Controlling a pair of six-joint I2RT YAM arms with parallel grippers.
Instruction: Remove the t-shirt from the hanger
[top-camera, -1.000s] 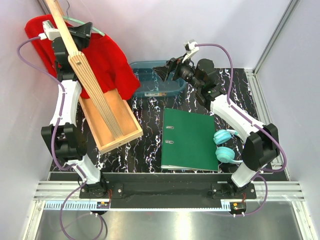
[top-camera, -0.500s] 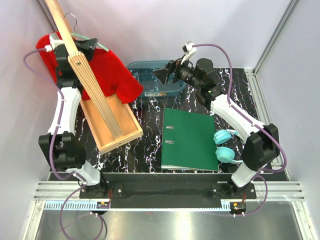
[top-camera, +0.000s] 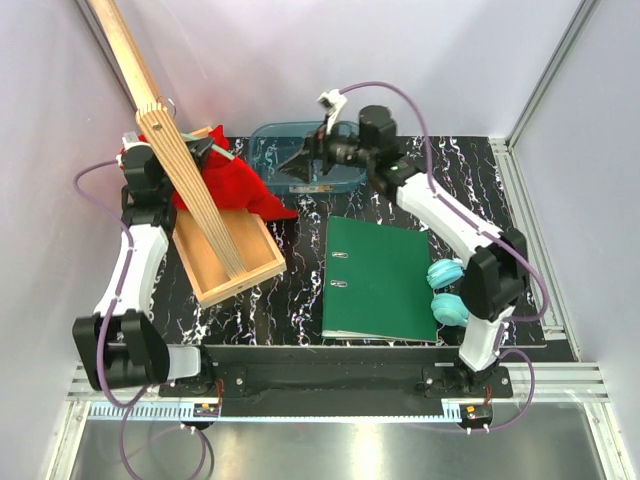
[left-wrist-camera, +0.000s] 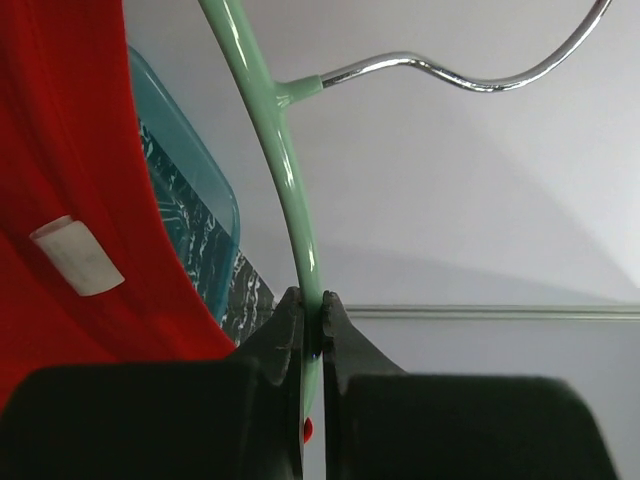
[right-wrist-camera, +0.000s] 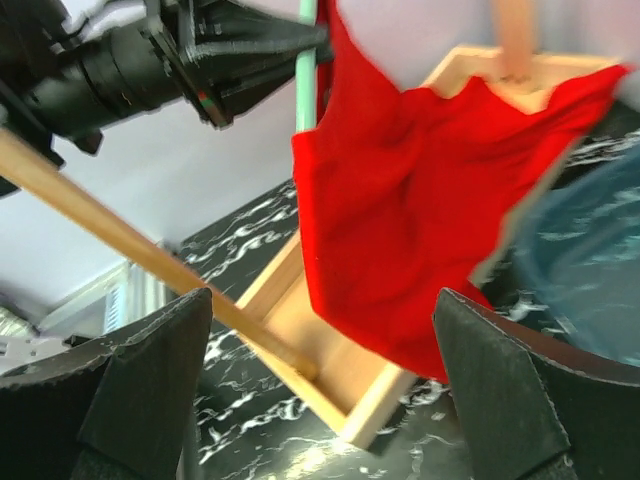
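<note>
The red t-shirt hangs bunched from the mint-green hanger, over the far end of the wooden tray. My left gripper is shut on the hanger's curved arm, just below its metal hook. The shirt with its white neck label shows on the left of the left wrist view. My right gripper is open and empty, close to the right of the shirt. In the right wrist view the shirt hangs just beyond the open right gripper, under the hanger.
A slatted plywood stand leans up from a wooden tray at the left. A blue bin stands at the back behind the right gripper. A green binder and teal headphones lie at the right.
My left gripper has brought the hanger and t-shirt down and to the right, off the stand's top. My right arm has swung left, close to the shirt.
</note>
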